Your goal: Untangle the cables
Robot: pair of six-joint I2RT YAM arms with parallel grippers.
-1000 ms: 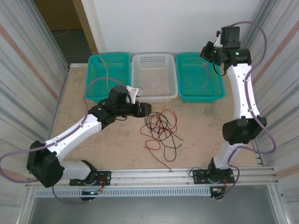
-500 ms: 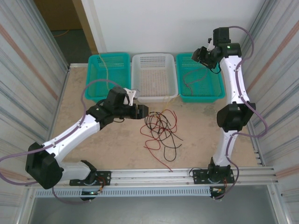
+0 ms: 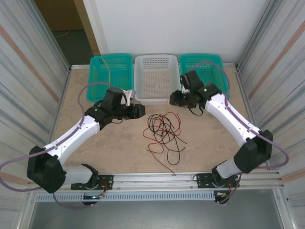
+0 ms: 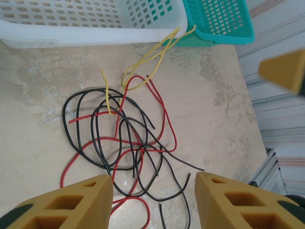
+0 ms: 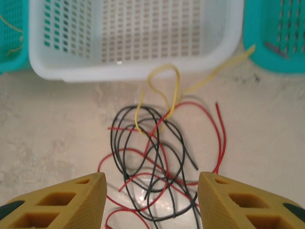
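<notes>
The right arm was high over the right green basket [image 3: 190, 57]. Now it has come down lower. The right gripper [image 3: 175, 98] is by the white basket's [image 3: 157, 57] front right corner, near the cables [image 3: 162, 131]. Its jaws were shut and now stand apart. The left gripper [image 3: 141, 110] has pulled back a little to the left.

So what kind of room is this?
Probably a robot lab's test booth. Two white robot arms are bolted to a metal rail, ribbed metal walls fence in the beige table, and thin red, black and yellow cables lie tangled on it.
</notes>
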